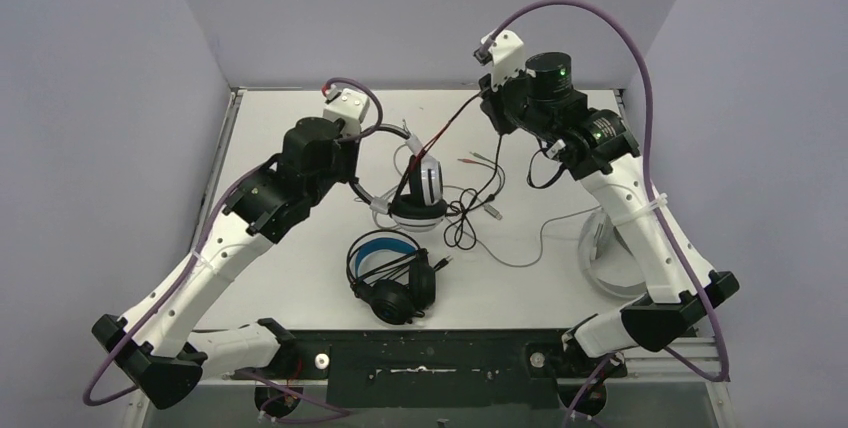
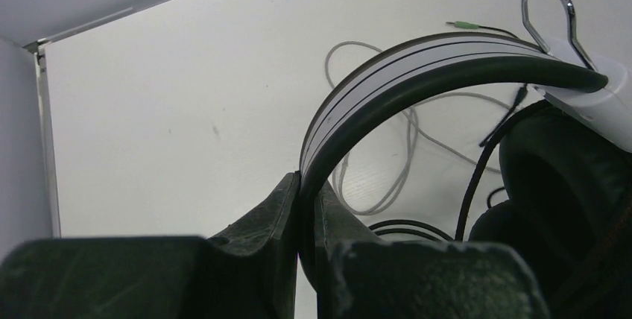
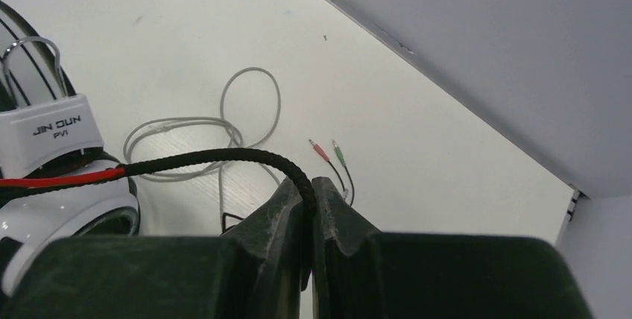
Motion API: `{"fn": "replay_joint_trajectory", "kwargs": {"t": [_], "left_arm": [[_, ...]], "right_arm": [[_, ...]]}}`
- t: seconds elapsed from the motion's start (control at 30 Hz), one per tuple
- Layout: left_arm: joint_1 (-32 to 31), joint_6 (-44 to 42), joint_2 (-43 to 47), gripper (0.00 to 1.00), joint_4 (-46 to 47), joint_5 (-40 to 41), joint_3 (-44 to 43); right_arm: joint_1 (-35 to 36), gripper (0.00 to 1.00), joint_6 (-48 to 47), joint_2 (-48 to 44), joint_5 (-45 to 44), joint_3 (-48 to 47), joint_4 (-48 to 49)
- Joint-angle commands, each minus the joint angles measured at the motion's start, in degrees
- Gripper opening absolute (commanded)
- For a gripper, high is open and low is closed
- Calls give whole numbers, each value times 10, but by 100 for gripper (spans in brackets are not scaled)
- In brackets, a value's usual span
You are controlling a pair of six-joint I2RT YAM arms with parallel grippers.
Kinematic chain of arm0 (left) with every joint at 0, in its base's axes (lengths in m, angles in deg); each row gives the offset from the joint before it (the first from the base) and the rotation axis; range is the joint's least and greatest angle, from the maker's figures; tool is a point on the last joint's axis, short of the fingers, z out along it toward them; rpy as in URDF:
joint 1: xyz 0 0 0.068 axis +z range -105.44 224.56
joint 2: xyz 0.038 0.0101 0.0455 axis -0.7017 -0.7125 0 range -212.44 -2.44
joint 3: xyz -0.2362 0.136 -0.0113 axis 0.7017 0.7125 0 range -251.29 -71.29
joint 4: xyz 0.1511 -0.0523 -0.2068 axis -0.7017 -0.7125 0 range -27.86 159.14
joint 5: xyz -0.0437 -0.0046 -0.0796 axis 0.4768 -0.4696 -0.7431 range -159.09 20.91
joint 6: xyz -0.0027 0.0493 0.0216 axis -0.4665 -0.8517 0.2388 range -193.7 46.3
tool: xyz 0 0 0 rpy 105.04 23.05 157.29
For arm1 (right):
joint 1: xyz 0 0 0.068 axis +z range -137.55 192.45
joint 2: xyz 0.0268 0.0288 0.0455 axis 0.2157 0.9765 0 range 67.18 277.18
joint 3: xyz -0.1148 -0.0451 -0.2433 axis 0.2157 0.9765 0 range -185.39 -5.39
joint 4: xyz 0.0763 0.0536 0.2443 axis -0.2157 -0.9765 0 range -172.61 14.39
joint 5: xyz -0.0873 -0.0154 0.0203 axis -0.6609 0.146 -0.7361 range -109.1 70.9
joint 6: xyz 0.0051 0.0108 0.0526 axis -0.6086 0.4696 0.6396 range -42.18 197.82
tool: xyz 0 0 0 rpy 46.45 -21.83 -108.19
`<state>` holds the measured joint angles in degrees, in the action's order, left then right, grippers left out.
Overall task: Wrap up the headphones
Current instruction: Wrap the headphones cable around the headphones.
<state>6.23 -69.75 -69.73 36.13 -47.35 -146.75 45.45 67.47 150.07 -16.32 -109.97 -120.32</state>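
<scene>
1. White-and-black headset (image 1: 420, 193) sits mid-table (image 1: 290, 248), toward the far side, with its ear cups lowest. I cannot tell whether the cups rest fully on the surface.
2. Left gripper (image 2: 305, 185): jaws clamped on the edge of that headset's headband (image 2: 417, 65), which is pale outside with dark padding inside.
3. Right gripper (image 3: 309, 188): jaws pinched together on the black braided cable (image 3: 223, 156), held above the table. The cable runs back to the cup marked "JIN DUN PV1", alongside a red wire (image 3: 59, 179).
4. Pale cable (image 3: 250, 69) lies in loose loops on the table beyond that cup. Pink and green jack plugs (image 3: 320, 152) lie just past the right fingers.
5. Black headset with blue-lined headband (image 1: 392, 273) lies nearer the arm bases, apart from the first.
6. Third white headset (image 1: 600, 253) lies at the right side, partly hidden behind the right arm.
</scene>
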Motion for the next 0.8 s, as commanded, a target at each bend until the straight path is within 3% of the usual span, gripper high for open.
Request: {"fn": "replay_joint_trajectory", "kwargs": {"t": [0.0, 0.2, 0.37, 0.57, 0.77], "left_arm": [[-3, 47, 32, 0, -2, -102, -43], [18, 163, 32, 0, -56, -195, -98], [82, 264, 34, 0, -22, -329, -105], [136, 343, 14, 0, 36, -410, -132], [140, 396, -26, 0, 78, -453, -190]], "right_arm": [[-27, 0, 31, -23, 90, 37, 57], [-61, 0, 71, -38, 159, 149, 123], [-62, 4, 110, -47, 190, 239, 202], [-57, 6, 204, -50, 245, 330, 340], [-26, 22, 237, -40, 232, 386, 440]]}}
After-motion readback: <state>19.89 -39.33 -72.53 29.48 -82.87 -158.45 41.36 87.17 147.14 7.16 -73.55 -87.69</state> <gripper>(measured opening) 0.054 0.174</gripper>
